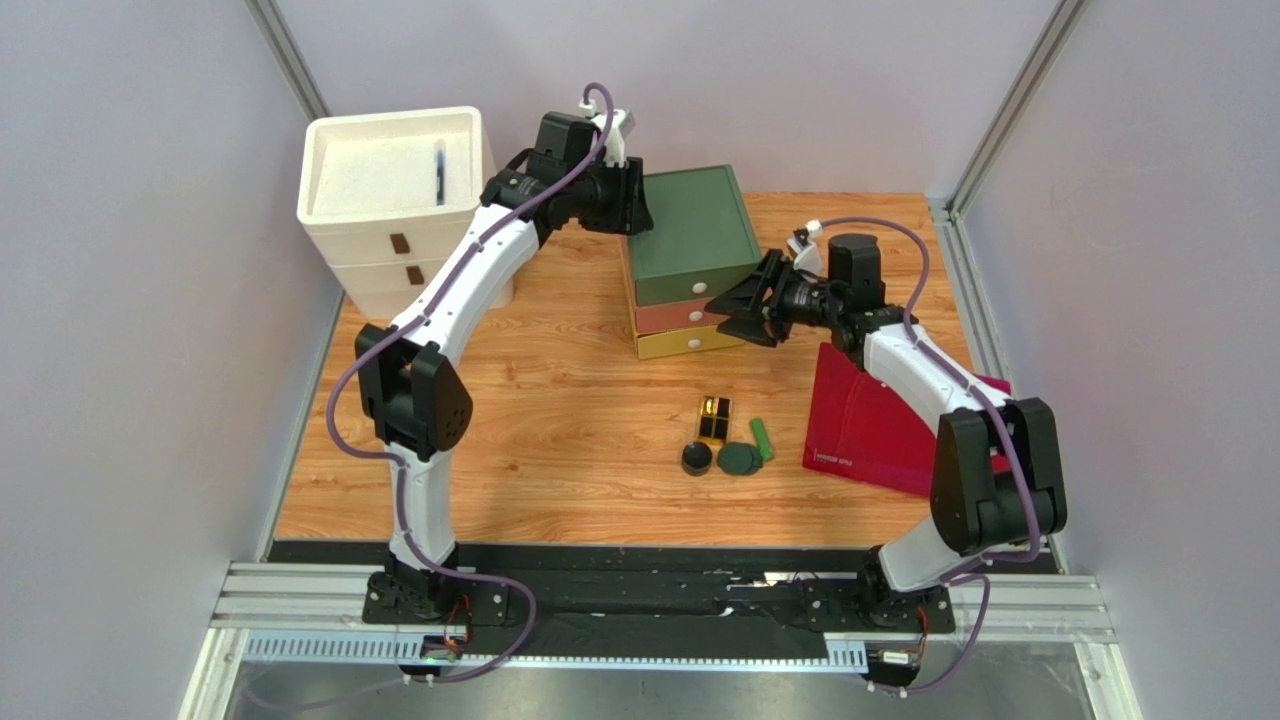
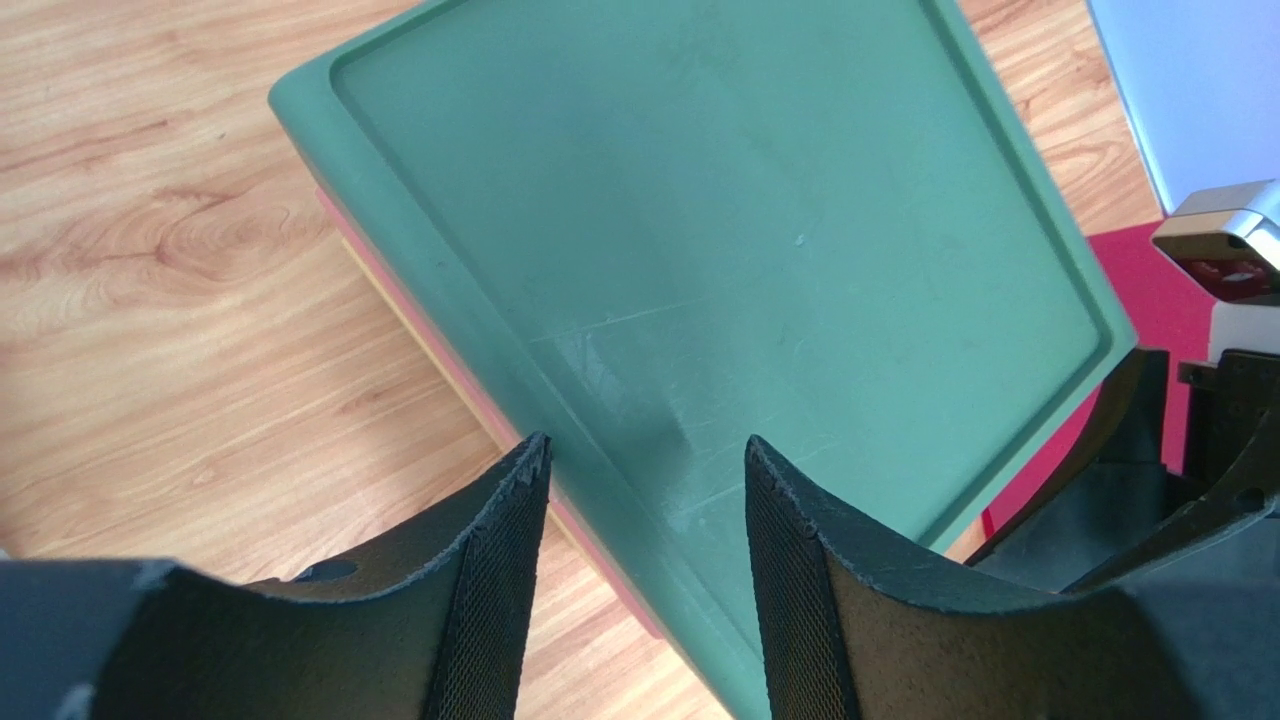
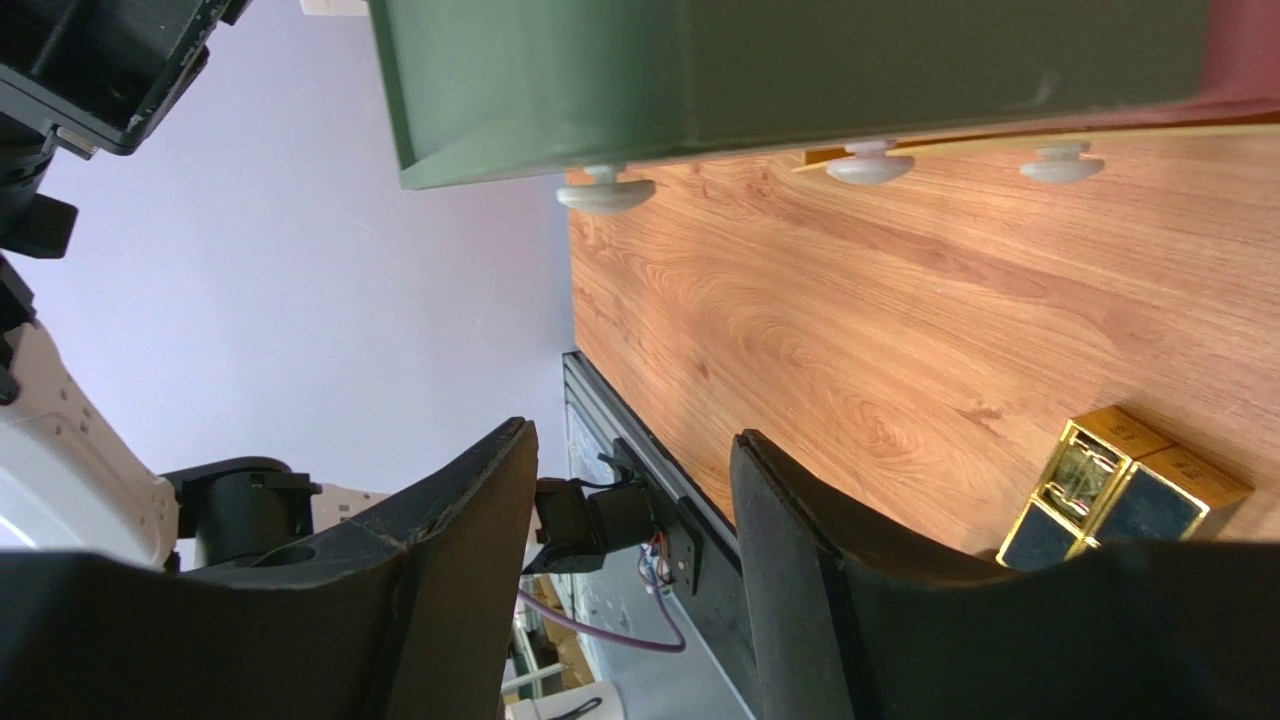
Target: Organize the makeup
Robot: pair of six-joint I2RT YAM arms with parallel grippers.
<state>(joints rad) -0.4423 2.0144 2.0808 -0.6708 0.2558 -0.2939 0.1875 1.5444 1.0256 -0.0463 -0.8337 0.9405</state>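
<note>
**Four cosmetics on the table, both arms at the drawer stack**

I judge the step in hand to be opening a drawer, not picking anything up. My left gripper [image 2: 643,444] sits over the far-left corner of the green-topped drawer stack [image 2: 706,225]. Its jaws are at a middling gap, with the rim of the green top running between them. From the wrist view I can't tell whether the pads actually touch that rim, so I read it as a brace being set rather than a firm hold.

My right gripper [image 3: 631,435] is in front of the stack. It is parted about as wide as the left and holds nothing. The white knob [image 3: 606,191] of the green drawer is just beyond its fingertips and not between them.

The makeup lies on the near side of the right gripper, back toward the arm bases and well apart from it. There I see a black-and-gold rectangular case [image 1: 715,416], a bright green stick [image 1: 762,438], a round black jar [image 1: 696,458] and a dark green round compact [image 1: 738,459]. They sit close together on the wooden table [image 1: 511,450]. The red folder [image 1: 879,428] lies under the right forearm.

For the next move I would bring the right jaws around one knob, close them, and pull straight back toward the bases. The left needs to bear on the top, or the whole stack may slide with the pull.
</note>
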